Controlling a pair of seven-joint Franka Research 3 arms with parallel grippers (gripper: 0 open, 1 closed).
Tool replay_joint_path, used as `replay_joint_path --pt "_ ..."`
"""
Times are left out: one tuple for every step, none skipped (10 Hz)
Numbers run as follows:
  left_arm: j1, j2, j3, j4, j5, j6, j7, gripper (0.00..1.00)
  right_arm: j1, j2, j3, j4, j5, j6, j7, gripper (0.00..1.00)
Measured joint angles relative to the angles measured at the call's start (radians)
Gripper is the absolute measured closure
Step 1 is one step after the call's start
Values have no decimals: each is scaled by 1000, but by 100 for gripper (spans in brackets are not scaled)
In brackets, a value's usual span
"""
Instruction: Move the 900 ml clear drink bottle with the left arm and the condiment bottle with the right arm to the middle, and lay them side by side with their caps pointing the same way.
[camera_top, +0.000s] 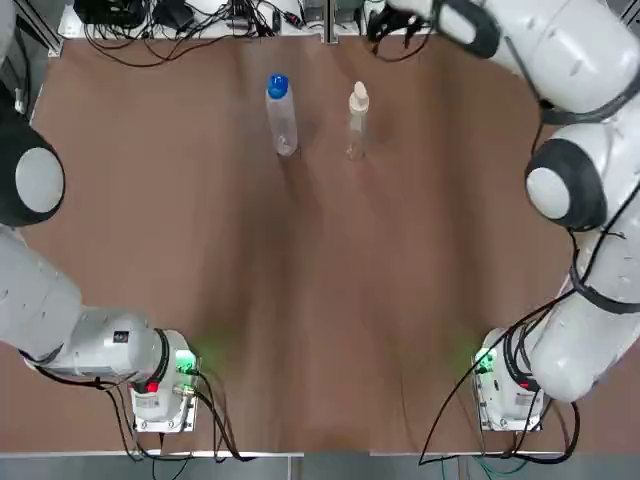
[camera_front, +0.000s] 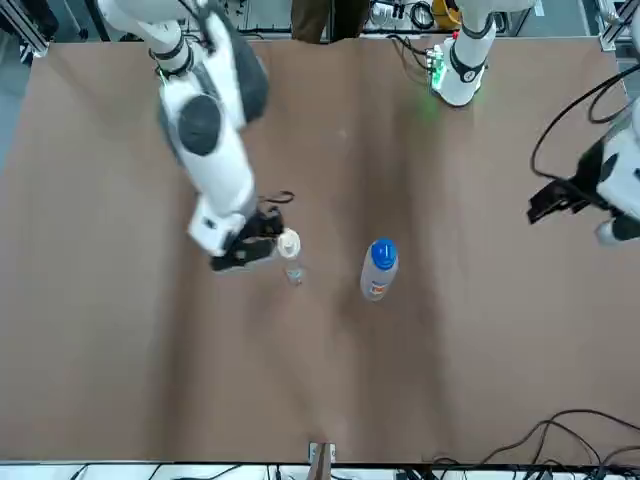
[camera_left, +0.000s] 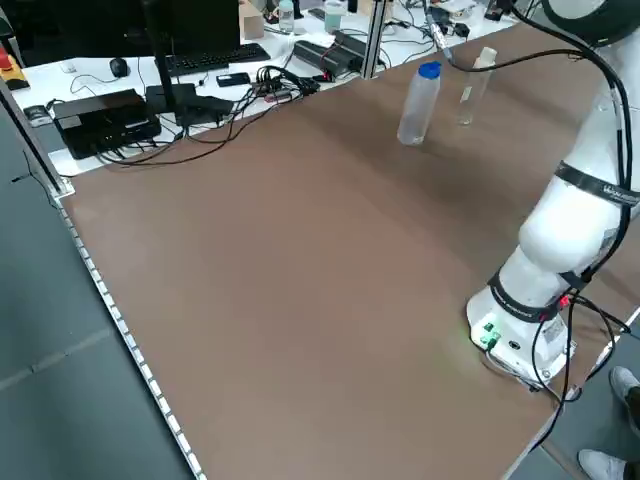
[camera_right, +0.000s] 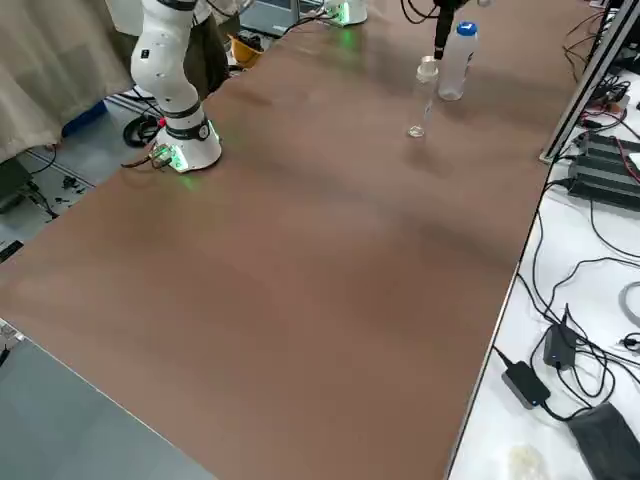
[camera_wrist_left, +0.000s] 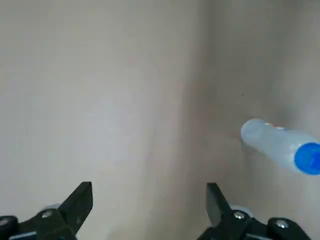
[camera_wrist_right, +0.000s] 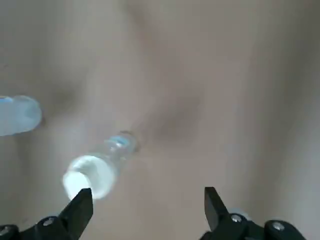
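The desk carried both bottles upright at its far middle, near each other but apart.

**Drink bottle.** The clear drink bottle stood on the left of the pair. It was probably light, with thin walls that would give under pressure and a smooth, slippery surface. Its fill level could not be told. The recommended hold was across the straight body, at about mid-height and below the shoulder, with moderate force. It was tall and transparent, with a blue cap and a trace of orange label low on the body.

**Left gripper.** The left gripper hung above the desk, well apart from the drink bottle and to its left. Its fingers were spread and held nothing.

**Condiment bottle.** The condiment bottle stood on the right of the pair. Being slim and narrow-based, it was likely very light and easy to tip. The recommended hold was on the body under the cap. It was clear, with a pale cream cap.

**Right gripper.** The right gripper was just beside the condiment bottle, on its right. Its fingers were spread, and the bottle was not between them.
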Motion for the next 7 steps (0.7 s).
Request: replay_joint_path --pt "42 -31 1 -19 -2 -2 76 0 -62 -63 -1 -21 0 -37 -3 1" --pt "67 -71 1 -55 -4 22 103 0 -120 -134 -2 -64 1 -60 -6 1" --pt "71 -114 1 -105 -4 58 108 0 -168 -200 -2 -113 0 -91 -6 1" --pt "69 -150 -1 -143 -4 77 109 0 -217 -251 -2 -150 1 -137 -15 1" --pt "68 -168 -1 -154 -4 83 110 0 -269 -291 1 -177 0 -181 -29 1" --pt "70 -172 -1 -155 -4 85 110 0 -328 -329 3 -205 1 -199 -59 1" --pt "71 -172 1 -155 -4 87 110 0 -381 -369 4 -232 1 -205 -90 1"
